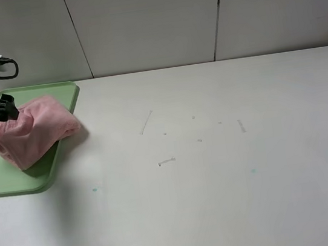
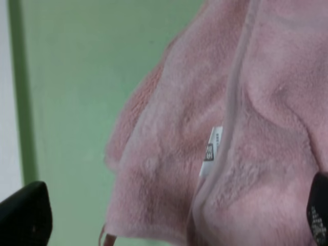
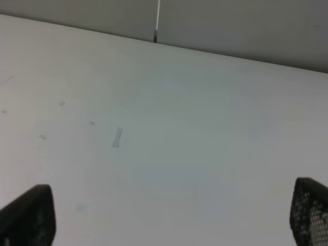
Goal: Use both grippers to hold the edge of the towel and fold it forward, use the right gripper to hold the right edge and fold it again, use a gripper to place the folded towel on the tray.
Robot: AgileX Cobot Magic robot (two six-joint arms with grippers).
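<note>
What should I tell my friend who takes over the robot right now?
Left gripper: open, right over the towel, holding nothing.
Right gripper: open, over bare table, away from the towel.
Towel: bunched in a loose fold on the tray, one side hanging over the tray's right rim.
Done: folding, and the towel is set down on the tray.
Left: probably just lift the left arm away; maybe nudge the overhanging part fully onto the tray.
</note>
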